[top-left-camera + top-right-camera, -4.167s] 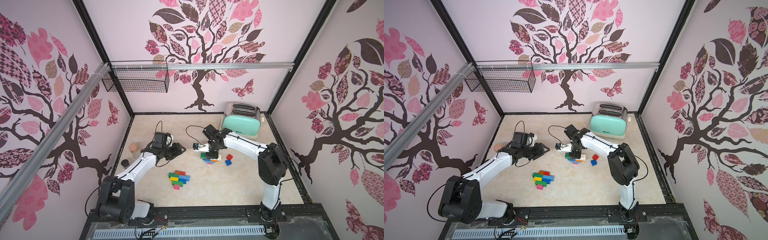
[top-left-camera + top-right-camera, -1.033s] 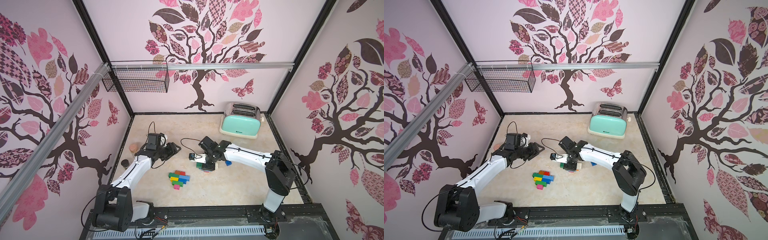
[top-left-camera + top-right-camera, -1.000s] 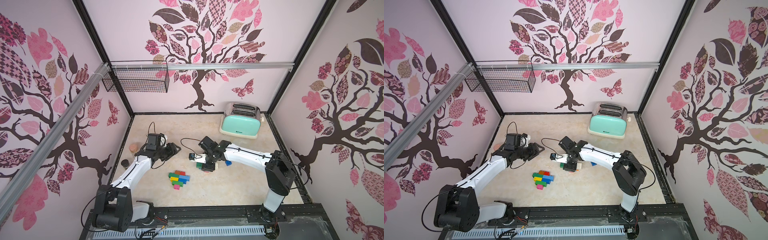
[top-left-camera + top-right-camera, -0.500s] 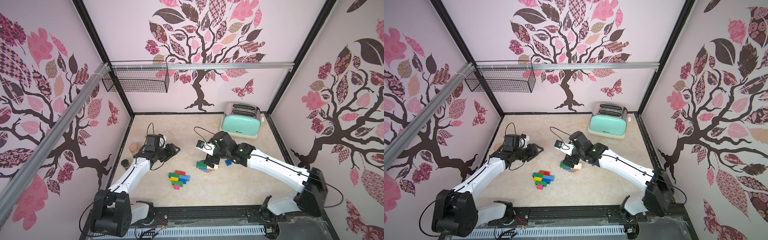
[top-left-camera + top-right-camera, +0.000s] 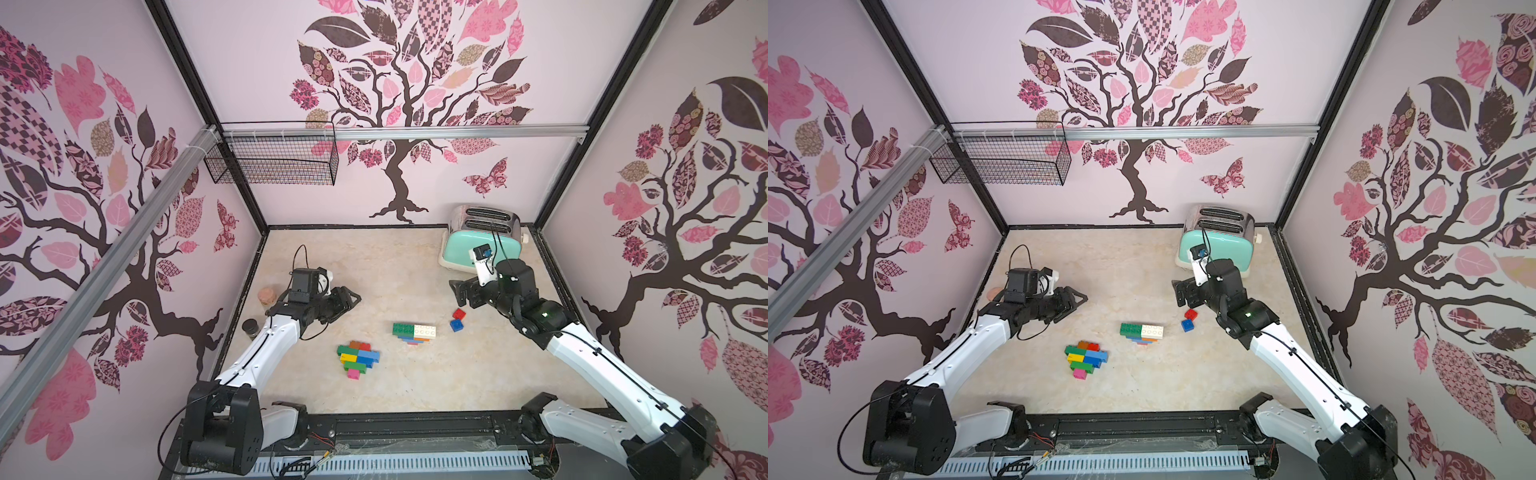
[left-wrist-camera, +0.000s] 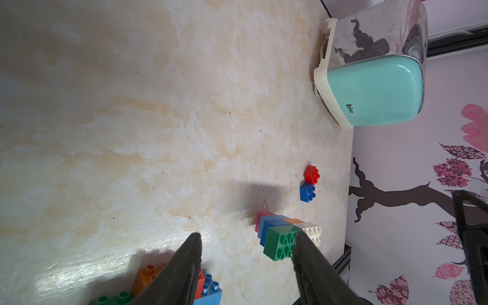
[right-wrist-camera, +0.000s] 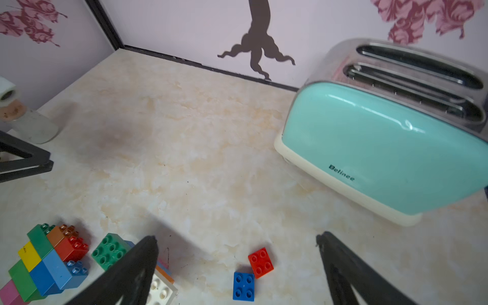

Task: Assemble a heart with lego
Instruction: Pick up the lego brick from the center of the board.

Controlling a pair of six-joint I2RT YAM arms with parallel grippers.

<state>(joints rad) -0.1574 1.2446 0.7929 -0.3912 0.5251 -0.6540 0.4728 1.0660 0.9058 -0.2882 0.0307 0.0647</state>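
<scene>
Step in hand, as judged: between placements. The multicoloured lego cluster and the green-and-white lego block sit apart mid-tabletop. Right gripper hangs near the loose red brick, fingers spread, empty. Left gripper is parted, empty. Next move calls for descending on the red brick.

Mint-green metal toaster stands back right. Red square plastic brick lies before it, blue square brick just beside.

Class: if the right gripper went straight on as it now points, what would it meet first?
Probably bare tabletop: the right gripper, open, tilts downward, and the red brick seems beneath it, not ahead. Depth is unclear.
</scene>
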